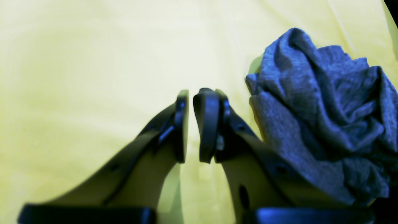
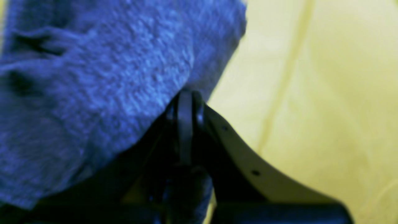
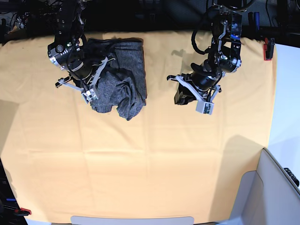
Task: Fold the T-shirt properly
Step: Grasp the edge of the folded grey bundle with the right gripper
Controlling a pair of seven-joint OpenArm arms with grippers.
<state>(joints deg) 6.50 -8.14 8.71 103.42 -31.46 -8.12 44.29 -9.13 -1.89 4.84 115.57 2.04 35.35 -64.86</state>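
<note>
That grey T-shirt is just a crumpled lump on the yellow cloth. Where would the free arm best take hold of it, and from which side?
Probably the loose lobe at the near end of the T-shirt. It sticks out past the bunched middle and faces the left gripper, which hovers apart over the table cloth, jaws slightly apart and empty. Coming in low from that side should catch a single layer. The right gripper is shut on the far side.

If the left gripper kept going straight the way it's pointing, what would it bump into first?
Probably just the yellow table cloth. The left gripper points at bare cloth; the T-shirt sits off to one side, though depth is hard to judge.
</note>
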